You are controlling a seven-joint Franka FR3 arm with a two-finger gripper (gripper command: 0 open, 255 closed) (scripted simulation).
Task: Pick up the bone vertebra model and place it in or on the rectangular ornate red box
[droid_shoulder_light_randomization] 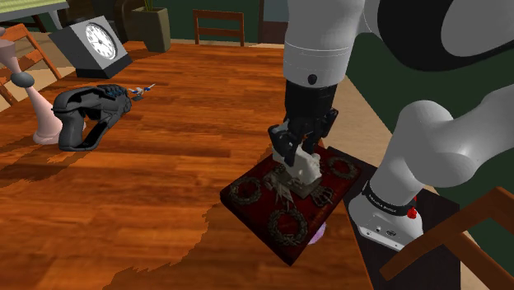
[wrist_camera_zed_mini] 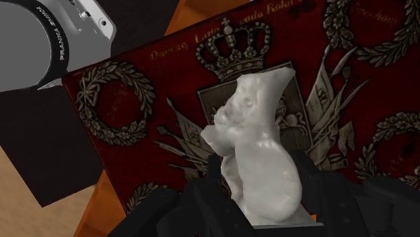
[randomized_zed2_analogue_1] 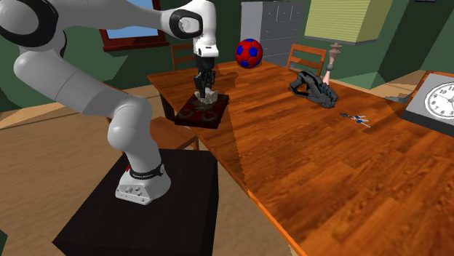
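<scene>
Fingers (wrist_camera_zed_mini: pixel 330 202) close on the vertebra (wrist_camera_zed_mini: pixel 259 155) from both sides, gripping its lower end so that the pale, lumpy bone sticks out past their tips. From the shoulder view the arm (droid_shoulder_light_randomization: pixel 329 49) comes straight down, and the vertebra (droid_shoulder_light_randomization: pixel 306 169) sits at the middle of the box (droid_shoulder_light_randomization: pixel 284 222) lid. I cannot tell whether it touches the lid or hangs just above it.

The box is a flat, dark red rectangle. Its lid carries grey wreaths at the corners, a crown and a coat of arms in the middle, and a line of script along one side. It lies at the edge of the worktop (droid_shoulder_light_randomization: pixel 165 181) nearest the stand, turned at an angle to that edge.

In the second exterior view the box (randomized_zed2_analogue_1: pixel 190 115) sits at the left edge of the long, reddish-brown wooden worktop (randomized_zed2_analogue_1: pixel 305 160), just beyond the black stand (randomized_zed2_analogue_1: pixel 174 218), with the vertebra (randomized_zed2_analogue_1: pixel 210 94) above it.

Well apart from the box, toward the shoulder view's upper left, lie a dark grey moulded object (droid_shoulder_light_randomization: pixel 86 115), a pale pink figure (droid_shoulder_light_randomization: pixel 37 111) just beside it, a small blue item (droid_shoulder_light_randomization: pixel 142 89) and a slanted clock (droid_shoulder_light_randomization: pixel 95 41) with a white face. A red and blue ball (randomized_zed2_analogue_1: pixel 249 52) rests at the worktop's far end in the second exterior view, with a wooden chair (randomized_zed2_analogue_1: pixel 304 54) and a grey cabinet (randomized_zed2_analogue_1: pixel 271 29) behind.
</scene>
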